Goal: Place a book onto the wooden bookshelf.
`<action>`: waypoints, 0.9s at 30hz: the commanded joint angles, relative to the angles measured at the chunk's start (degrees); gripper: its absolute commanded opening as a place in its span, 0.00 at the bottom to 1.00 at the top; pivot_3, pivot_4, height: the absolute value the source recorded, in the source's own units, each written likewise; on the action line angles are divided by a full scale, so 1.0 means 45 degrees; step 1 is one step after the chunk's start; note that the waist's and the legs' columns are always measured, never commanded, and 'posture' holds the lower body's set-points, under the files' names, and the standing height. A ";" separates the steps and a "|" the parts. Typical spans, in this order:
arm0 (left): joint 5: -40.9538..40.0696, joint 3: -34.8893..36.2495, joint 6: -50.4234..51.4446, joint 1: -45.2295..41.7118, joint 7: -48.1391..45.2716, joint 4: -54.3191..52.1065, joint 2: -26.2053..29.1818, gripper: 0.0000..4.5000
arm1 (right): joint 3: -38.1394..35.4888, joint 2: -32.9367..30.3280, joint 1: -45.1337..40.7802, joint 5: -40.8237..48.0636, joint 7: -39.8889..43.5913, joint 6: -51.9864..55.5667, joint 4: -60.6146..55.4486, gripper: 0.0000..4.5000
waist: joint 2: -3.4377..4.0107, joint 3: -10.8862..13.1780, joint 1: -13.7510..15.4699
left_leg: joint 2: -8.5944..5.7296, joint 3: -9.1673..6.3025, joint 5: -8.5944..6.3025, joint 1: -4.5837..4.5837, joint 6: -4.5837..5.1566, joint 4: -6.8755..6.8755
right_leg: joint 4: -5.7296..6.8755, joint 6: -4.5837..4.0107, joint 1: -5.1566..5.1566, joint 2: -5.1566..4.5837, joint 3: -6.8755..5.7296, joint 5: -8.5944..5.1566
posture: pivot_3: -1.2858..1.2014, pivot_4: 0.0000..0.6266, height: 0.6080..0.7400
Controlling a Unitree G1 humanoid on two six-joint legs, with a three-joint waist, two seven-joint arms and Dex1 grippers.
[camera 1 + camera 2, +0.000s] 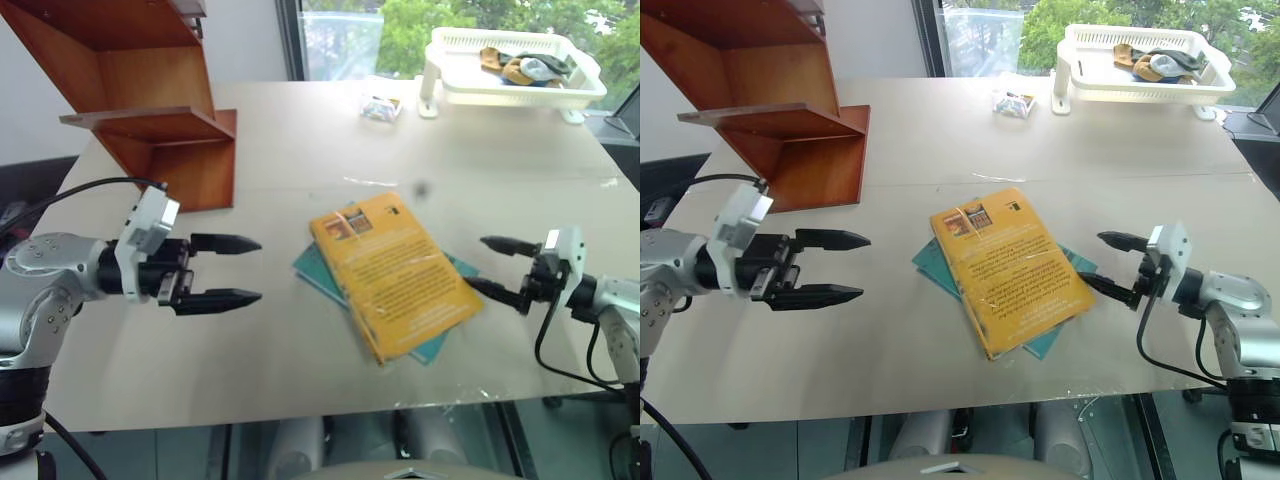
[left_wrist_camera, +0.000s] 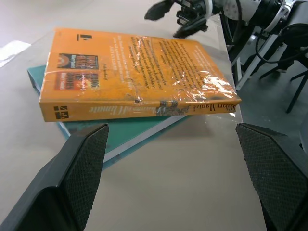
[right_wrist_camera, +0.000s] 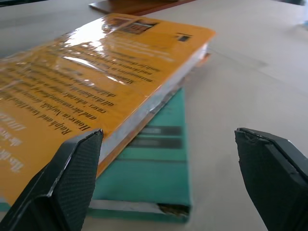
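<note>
The yellow-orange book [image 1: 392, 272] lies flat in the middle of the table on top of a teal book [image 3: 159, 168]. Its yellow spine [image 2: 139, 109] faces my left gripper [image 1: 238, 270], which hovers open to the book's left, a hand's width away, fingers pointing at it. On the other side my right gripper [image 1: 492, 266] is open too, its fingertips just short of the book's right edge. Neither touches the book. The wooden bookshelf [image 1: 150, 95] stands at the table's far left corner, reddish-brown with flat boards.
A white plastic basket [image 1: 515, 70] holding small items sits at the far right of the table [image 1: 290, 360]. A small wrapped packet [image 1: 381, 108] lies near it. My right gripper's cable [image 1: 1165, 365] hangs off the table's front right.
</note>
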 commanded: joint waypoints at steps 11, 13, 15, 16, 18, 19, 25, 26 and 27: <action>0.0393 0.2813 -0.0525 0.0286 -0.2406 0.2316 0.2827 0.99 | 0.1405 0.0355 -0.1180 0.0246 0.0722 0.0644 -0.0940 1.00 | -0.0004 0.0012 -0.0023 | 0.0009 0.0014 0.0000 -0.0006 -0.0001 -0.0002 | 0.0004 -0.0003 -0.0032 0.0005 0.0001 -0.0002 | 0.52 0.24 1.00; 0.0392 0.2942 -0.0662 0.0255 -0.2443 0.2708 0.3062 0.99 | 0.1656 0.0514 -0.1418 0.0158 0.0715 0.0671 -0.0812 1.00 | -0.0005 0.0013 -0.0025 | 0.0010 0.0018 0.0000 -0.0008 -0.0001 -0.0002 | 0.0005 -0.0003 -0.0036 0.0005 0.0001 -0.0002 | 0.52 0.24 1.00; 0.0417 0.2947 -0.0772 0.0214 -0.2443 0.2921 0.3140 0.99 | 0.1921 0.0670 -0.1636 0.0034 0.0748 0.0731 -0.0625 1.00 | -0.0004 0.0014 -0.0017 | 0.0011 0.0020 0.0000 -0.0008 -0.0001 -0.0002 | 0.0005 -0.0003 -0.0036 0.0003 0.0002 -0.0002 | 0.52 0.24 1.00; 0.0429 0.2936 -0.0852 0.0250 -0.2443 0.2983 0.3152 0.99 | 0.2075 0.0739 -0.1735 -0.0038 0.0767 0.0787 -0.0556 1.00 | -0.0005 0.0014 -0.0009 | 0.0011 0.0018 0.0000 -0.0009 -0.0001 -0.0002 | 0.0005 -0.0003 -0.0036 0.0004 0.0001 -0.0002 | 0.52 0.24 1.00; 0.0387 0.2942 -0.0925 0.0319 -0.2443 0.3040 0.3144 0.99 | 0.2357 0.0819 -0.1887 -0.0114 0.0804 0.1028 -0.0532 1.00 | -0.0006 0.0014 -0.0001 | 0.0011 0.0017 0.0000 -0.0013 -0.0001 -0.0001 | 0.0007 -0.0003 -0.0039 0.0004 -0.0001 -0.0002 | 0.52 0.24 1.00; 0.0381 0.2956 -0.0925 0.0342 -0.2443 0.3013 0.3102 0.99 | 0.2514 0.0813 -0.1941 -0.0090 0.0850 0.1276 -0.0605 1.00 | -0.0007 0.0014 -0.0004 | 0.0010 0.0017 0.0000 -0.0015 -0.0001 -0.0001 | 0.0007 -0.0003 -0.0039 0.0003 -0.0001 -0.0002 | 0.52 0.24 1.00; 0.0480 0.3055 -0.0902 0.0428 -0.2442 0.2871 0.2929 0.99 | 0.2424 0.0942 -0.2216 0.0548 0.0739 0.2358 -0.0980 1.00 | -0.0015 0.0011 -0.0018 | 0.0015 0.0018 0.0000 -0.0012 -0.0001 0.0000 | 0.0015 -0.0003 -0.0041 0.0007 0.0000 -0.0002 | 0.52 0.24 1.00; 0.0483 0.3095 -0.0904 0.0472 -0.2442 0.2865 0.2936 0.99 | 0.2212 0.0856 -0.2239 0.0632 0.0723 0.2380 -0.0952 1.00 | -0.0015 0.0011 -0.0021 | 0.0017 0.0019 0.0000 -0.0012 -0.0001 -0.0001 | 0.0016 -0.0003 -0.0042 0.0008 0.0000 -0.0002 | 0.52 0.24 1.00; 0.0486 0.3123 -0.0904 0.0501 -0.2442 0.2862 0.2943 0.99 | 0.2037 0.0735 -0.2243 0.0661 0.0721 0.2388 -0.0914 1.00 | -0.0014 0.0012 -0.0020 | 0.0017 0.0022 0.0000 -0.0013 -0.0001 -0.0001 | 0.0016 -0.0003 -0.0045 0.0008 0.0003 -0.0002 | 0.52 0.24 1.00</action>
